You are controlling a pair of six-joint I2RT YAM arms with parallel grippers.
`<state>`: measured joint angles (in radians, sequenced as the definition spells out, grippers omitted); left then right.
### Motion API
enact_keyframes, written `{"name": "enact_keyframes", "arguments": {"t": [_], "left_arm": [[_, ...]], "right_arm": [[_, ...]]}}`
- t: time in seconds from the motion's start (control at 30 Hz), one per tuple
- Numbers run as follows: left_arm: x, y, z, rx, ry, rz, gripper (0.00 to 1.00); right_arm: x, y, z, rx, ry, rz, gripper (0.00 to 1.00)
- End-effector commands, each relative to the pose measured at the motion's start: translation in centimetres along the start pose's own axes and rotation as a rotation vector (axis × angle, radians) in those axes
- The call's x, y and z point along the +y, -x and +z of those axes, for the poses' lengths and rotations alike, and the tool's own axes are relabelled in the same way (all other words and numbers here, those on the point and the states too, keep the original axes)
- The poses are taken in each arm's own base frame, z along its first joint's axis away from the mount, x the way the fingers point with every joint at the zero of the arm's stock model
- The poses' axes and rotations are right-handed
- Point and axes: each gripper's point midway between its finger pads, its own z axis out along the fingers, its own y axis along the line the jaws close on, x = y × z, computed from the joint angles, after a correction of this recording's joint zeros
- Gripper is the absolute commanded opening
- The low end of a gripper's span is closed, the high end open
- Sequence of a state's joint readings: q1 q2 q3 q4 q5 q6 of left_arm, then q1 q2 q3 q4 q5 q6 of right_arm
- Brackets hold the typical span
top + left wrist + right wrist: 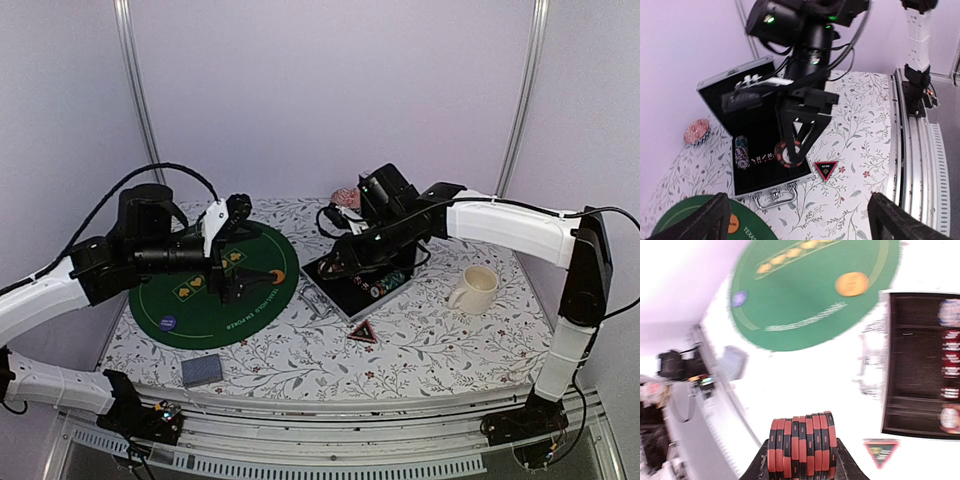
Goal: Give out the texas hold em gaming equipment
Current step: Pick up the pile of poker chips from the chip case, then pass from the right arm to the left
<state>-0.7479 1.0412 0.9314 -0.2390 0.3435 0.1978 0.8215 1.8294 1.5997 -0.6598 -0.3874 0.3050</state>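
My right gripper [802, 450] is shut on a row of several red-and-black poker chips [802, 445]. It holds them just above the open silver case [771, 192], near the case's front edge. In the left wrist view the same held chips [789, 152] hang between the right arm's dark fingers. More chips [742, 151] lie in the case's black slots. My left gripper [800, 222] stands wide open with nothing in it, over the edge of the green mat [200, 310]. An orange button [279, 276] and one blue chip [167, 323] lie on the mat. A grey-blue card deck [201, 370] lies near the front edge.
A red-edged black triangle [362, 333] lies on the floral cloth in front of the case. A cream mug [476, 289] stands at the right. A round pink-and-white object sits behind the case by the back wall.
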Motion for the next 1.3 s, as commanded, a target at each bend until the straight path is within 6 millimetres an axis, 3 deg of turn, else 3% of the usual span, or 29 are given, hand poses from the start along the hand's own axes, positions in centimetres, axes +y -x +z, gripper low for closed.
{"name": "enact_keyframes", "arguments": {"t": [0.0,0.07,0.2,0.47,0.57,0.67,0.9,1.17,1.27], "left_arm": [[-2.8,0.2,0.6,0.011,0.03,0.357,0.98],[-4.4,-0.8,1.7,0.058,-0.006,0.444,0.98],[-5.5,-2.7,3.5,0.138,-0.052,0.502,0.98],[-5.1,-3.0,5.7,0.149,-0.025,0.511,0.94],[-5.0,-4.1,6.3,0.193,-0.033,0.506,0.93],[-5.1,-4.7,6.5,0.209,-0.041,0.504,0.91],[-4.2,-4.6,6.9,0.213,-0.005,0.486,0.62],[-3.5,-5.4,7.0,0.227,0.021,0.485,0.66],[-3.2,-5.3,6.9,0.221,0.029,0.48,0.59]], "right_arm": [[5.6,0.2,-1.3,-0.019,0.3,0.014,0.02],[6.7,-0.2,-1.1,-0.006,0.344,0.021,0.02],[8.4,-0.9,-0.8,0.011,0.418,0.019,0.02],[10.3,-1.7,-0.5,0.012,0.513,0.013,0.02],[10.8,-1.7,-0.6,0.009,0.528,0.007,0.02],[11.1,-1.8,-0.8,0.005,0.543,0.0,0.02],[11.9,-2.2,-1.0,0.009,0.563,-0.017,0.02],[12.3,-2.1,-1.4,0.003,0.583,-0.026,0.02],[12.3,-2.1,-1.4,0.004,0.583,-0.024,0.02]]}}
